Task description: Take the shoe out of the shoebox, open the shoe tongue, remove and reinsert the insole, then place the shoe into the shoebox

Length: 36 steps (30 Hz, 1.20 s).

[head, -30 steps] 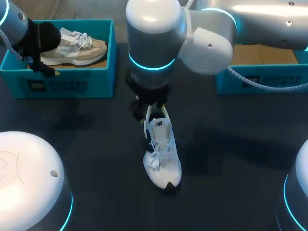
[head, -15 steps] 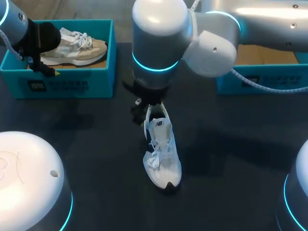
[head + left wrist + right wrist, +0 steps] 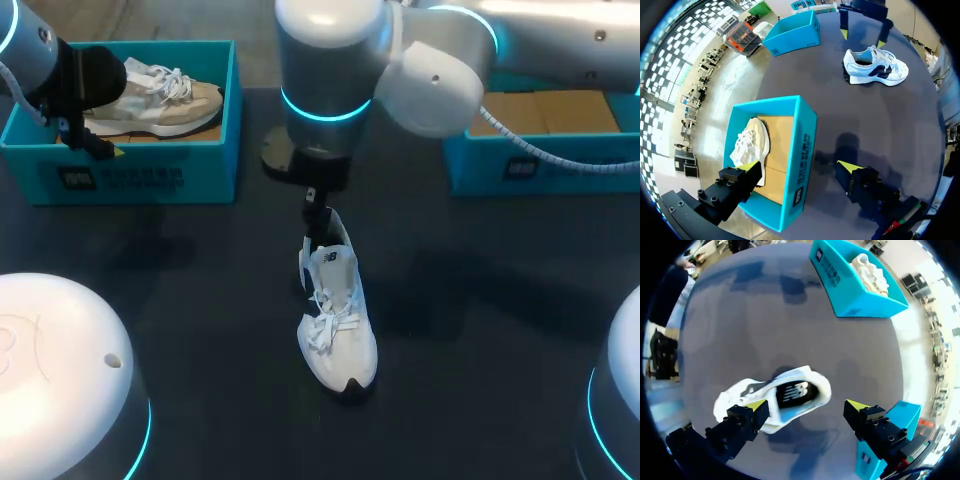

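A white shoe lies on the dark table, toe toward me, also seen as the white shoe and the white shoe. My right gripper hangs just above its heel. In the right wrist view my right gripper is open, its fingers wide on either side of the shoe's collar without touching it. My left gripper is open, straddling the near wall of the left shoebox, with one finger over the box's inside. That left shoebox holds a beige shoe.
A second blue shoebox stands at the back right, partly behind my right arm. My right arm's large elbow hangs over the table's middle. Bare dark table lies around the white shoe.
My right gripper has opened wider above the white shoe's heel, drifting slightly back. The shoe stays where it was. My left arm has not moved.
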Available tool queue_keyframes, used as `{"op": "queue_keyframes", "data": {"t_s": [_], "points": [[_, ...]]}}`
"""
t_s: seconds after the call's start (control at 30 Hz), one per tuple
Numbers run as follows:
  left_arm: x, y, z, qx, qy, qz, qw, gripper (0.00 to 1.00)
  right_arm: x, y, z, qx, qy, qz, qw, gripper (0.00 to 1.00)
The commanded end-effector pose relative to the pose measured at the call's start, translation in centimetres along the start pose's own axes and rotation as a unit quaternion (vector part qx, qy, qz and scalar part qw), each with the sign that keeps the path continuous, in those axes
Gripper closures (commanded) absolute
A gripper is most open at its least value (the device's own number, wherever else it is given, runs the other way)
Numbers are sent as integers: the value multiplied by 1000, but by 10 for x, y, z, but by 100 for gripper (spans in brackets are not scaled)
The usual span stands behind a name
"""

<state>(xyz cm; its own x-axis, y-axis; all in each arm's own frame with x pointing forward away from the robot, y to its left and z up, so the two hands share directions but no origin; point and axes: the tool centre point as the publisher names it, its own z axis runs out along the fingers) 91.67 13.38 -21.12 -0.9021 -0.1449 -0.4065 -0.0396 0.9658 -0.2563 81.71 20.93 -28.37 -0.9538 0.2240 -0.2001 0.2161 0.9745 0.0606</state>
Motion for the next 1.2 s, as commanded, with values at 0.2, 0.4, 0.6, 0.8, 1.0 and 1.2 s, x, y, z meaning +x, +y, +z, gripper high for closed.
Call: {"op": "queue_keyframes", "data": {"t_s": [0.2, 0.4, 0.6, 0.8, 1.0, 1.2], "points": [[1, 0, 0, -2, 0, 0, 1000, 0, -19, 3, 45, 3, -5, -47, 999, 0], [1, 0, 0, -2, 0, 0, 1000, 0, -25, 4, 63, 23, -12, -75, 997, 0], [1, 0, 0, -2, 0, 0, 1000, 0, -32, 6, 79, 25, -7, -82, 996, 26], [1, 0, 0, -2, 0, 0, 1000, 0, -31, 8, 91, 21, -3, -95, 995, 43], [1, 0, 0, -2, 0, 0, 1000, 0, -29, 0, 103, 27, -1, -88, 996, 41], [1, 0, 0, -2, 0, 0, 1000, 0, -27, 0, 107, 30, 3, -89, 996, 55]]}}
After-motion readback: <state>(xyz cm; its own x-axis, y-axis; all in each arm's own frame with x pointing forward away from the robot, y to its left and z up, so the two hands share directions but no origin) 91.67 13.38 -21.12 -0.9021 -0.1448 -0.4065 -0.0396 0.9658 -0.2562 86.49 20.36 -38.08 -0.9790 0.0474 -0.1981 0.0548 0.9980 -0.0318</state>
